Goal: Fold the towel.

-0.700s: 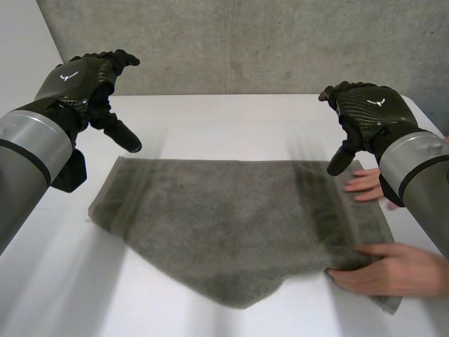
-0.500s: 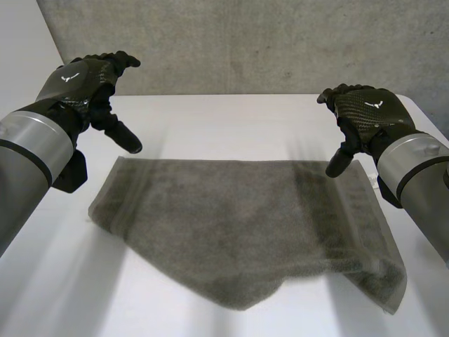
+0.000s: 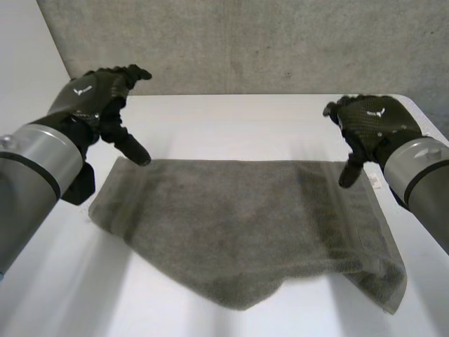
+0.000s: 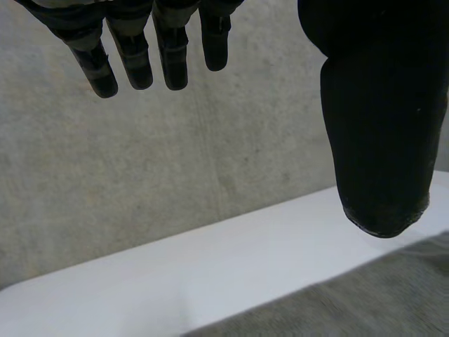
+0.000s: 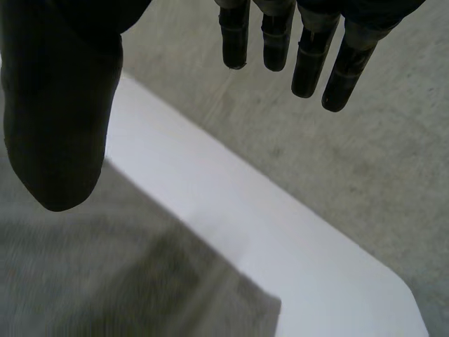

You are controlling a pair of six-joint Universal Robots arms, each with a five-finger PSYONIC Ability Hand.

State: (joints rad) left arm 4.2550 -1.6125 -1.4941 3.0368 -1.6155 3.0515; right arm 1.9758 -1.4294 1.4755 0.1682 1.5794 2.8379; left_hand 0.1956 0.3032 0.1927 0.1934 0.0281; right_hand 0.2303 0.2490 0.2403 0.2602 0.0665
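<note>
My left hand (image 3: 95,97) is open over the towel's (image 3: 238,225) far left corner, fingers (image 4: 133,53) straight and spread, thumb (image 4: 382,140) pointing down at the cloth and gripping nothing. From the left wrist camera the thumb tip sits high above the towel's far edge, and it doesn't touch. My right hand (image 3: 375,121) is at the towel's far right corner in the same pose: fingers (image 5: 309,49) loose and straight, thumb (image 5: 59,119) hanging over the cloth, nothing held. That thumb doesn't touch either. Both grey forearms come in on either side of the towel. The towel itself is grey-green and lies spread flat on the white worktop (image 3: 231,123). Its far edge runs straight between my two hands, and its near edge sags to a blunt point at the middle. The near right corner reaches furthest toward me, and the left side is pulled in shorter. Beyond the towel's far edge there is a strip of bare worktop, then a grey concrete wall (image 3: 266,42).
</note>
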